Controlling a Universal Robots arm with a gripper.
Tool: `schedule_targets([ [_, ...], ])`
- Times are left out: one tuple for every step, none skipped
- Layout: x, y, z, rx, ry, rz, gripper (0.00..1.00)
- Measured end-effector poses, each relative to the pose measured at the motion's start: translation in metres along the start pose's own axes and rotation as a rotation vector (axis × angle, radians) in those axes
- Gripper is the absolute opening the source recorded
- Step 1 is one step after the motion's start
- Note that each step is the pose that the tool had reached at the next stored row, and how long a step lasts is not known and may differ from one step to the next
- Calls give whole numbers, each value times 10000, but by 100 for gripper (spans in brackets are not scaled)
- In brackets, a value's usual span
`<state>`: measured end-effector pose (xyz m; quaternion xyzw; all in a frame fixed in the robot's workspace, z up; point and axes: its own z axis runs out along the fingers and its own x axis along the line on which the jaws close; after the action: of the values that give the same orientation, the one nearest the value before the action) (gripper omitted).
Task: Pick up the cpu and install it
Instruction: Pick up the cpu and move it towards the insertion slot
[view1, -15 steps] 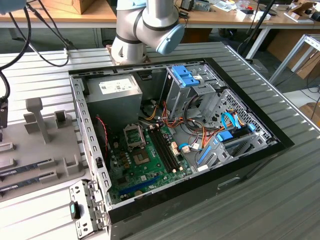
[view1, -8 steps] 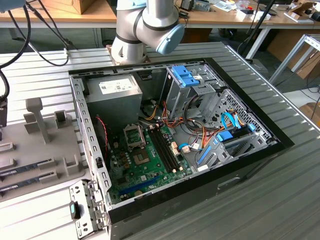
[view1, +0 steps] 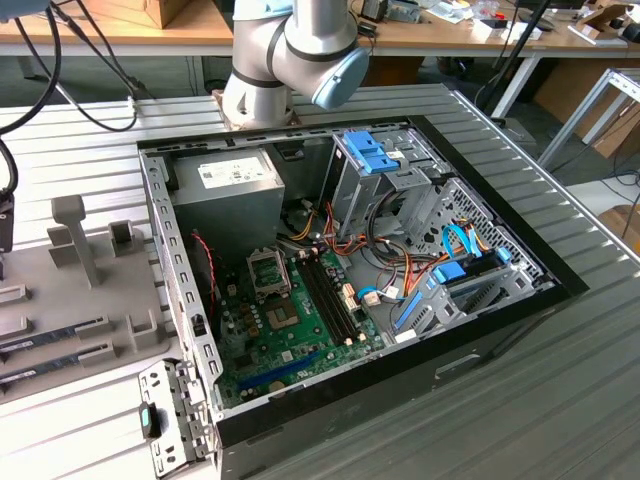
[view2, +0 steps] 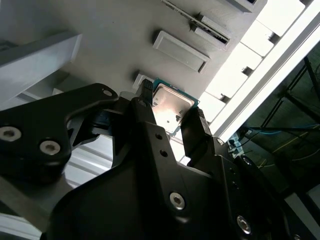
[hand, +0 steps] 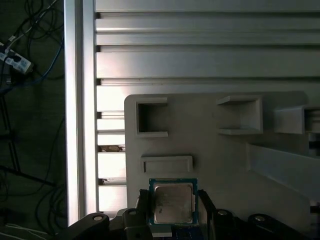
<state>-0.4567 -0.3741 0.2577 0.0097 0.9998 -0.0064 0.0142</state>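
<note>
One slatted aluminium table (view1: 560, 400) carries everything. Biggest thing on it is the open PC case (view1: 400, 385), lying on its side with the inside facing up. The arm (view1: 290, 50) has its base just behind the case, at the table's far edge.

To the exterior view's left of the case sits a grey fixture tray (view1: 100, 290) with moulded pockets and upright posts.

Inside the case:
- grey power supply box (view1: 225, 195) in the far corner
- green motherboard (view1: 290, 335) on the floor of the case, near the front
- blue drive bracket (view1: 368, 152) beside the power supply, loose wiring around it

The gripper (hand: 173, 206) is out over the grey tray (hand: 210, 145), not at the case. In both wrist views its black fingers (view2: 197, 127) sit one on each of two opposite edges of the cpu (view2: 172, 106), pinching it (metal top faces the cameras, green rim showing around it). The cpu (hand: 172, 200) sits just beside a shallow rectangular pocket (hand: 167, 164) of the tray. Can't tell whether it rests on the tray or is held clear of it.
</note>
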Motion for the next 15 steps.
schedule_targets([
  [0,0,-2,-5,-1,0,47],
  [0,0,-5,-10,0,0,47],
  [0,0,-7,-16,-1,0,47],
  [-1,0,-12,-24,0,0,47],
  [-1,0,-17,-31,0,0,47],
  [-1,0,-21,-38,0,1,47],
  [-1,0,-24,-44,-1,1,47],
  [-1,0,-28,-48,0,1,47],
  [-1,0,-31,-52,1,1,47],
  [-1,0,-34,-59,1,1,47],
  [-1,0,-37,-63,0,2,47],
  [-1,-1,-42,-73,1,2,47],
  [-2,-1,-45,-77,1,2,47],
  [-2,-1,-47,-82,1,2,47],
  [-2,-1,-51,-88,1,2,47],
])
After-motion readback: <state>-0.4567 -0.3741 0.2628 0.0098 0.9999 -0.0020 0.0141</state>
